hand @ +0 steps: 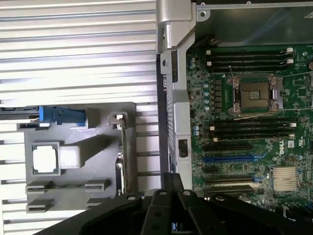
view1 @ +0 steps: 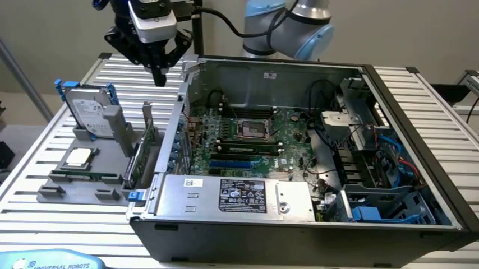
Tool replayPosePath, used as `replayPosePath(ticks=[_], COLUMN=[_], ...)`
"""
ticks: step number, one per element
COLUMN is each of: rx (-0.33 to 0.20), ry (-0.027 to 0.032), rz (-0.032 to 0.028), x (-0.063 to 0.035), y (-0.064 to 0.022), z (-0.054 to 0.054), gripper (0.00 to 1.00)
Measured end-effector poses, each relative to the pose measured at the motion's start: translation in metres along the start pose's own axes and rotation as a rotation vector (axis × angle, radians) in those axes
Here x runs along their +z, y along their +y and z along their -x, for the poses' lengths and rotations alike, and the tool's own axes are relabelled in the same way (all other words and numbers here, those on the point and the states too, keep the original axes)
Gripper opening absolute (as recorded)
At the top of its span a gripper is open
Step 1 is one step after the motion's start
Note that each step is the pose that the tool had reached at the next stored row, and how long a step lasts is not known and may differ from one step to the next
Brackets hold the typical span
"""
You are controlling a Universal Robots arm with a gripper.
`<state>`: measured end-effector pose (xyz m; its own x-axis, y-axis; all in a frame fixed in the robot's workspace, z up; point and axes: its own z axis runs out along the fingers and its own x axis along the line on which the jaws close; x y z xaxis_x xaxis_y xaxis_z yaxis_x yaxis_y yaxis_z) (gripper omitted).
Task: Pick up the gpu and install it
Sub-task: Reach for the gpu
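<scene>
From the exterior view's left: a grey holder (view1: 75,190) on the slatted tabletop (view1: 30,174) carries a hard drive (view1: 88,115), a CPU chip (view1: 78,158) and, at its three o'clock edge, the gpu (view1: 143,157) standing on edge. Your tool (view1: 159,78) hangs closed and empty at the card's twelve o'clock. Centre it over the thin top edge, clear of the bracket (view1: 147,116). At three o'clock, an open computer case (view1: 284,241); plain wall (view1: 419,33) behind.

On my slatted aluminium worktop (view1: 30,174) I see a flat grey plastic holder tray (view1: 75,189) just beside an open black computer case (view1: 299,242).
</scene>
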<state>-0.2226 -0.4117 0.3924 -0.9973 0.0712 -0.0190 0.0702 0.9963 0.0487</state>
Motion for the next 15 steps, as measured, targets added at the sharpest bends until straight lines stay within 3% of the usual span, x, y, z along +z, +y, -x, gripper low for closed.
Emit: replayPosePath(ticks=[8,15], rx=[0.000,0.000], ry=[-0.0001,0.0000], rz=[0.0001,0.0001], x=[0.0019,0.0094], y=[-0.0078,-0.0151], z=[-0.036,-0.068], gripper=[0.11,0.11])
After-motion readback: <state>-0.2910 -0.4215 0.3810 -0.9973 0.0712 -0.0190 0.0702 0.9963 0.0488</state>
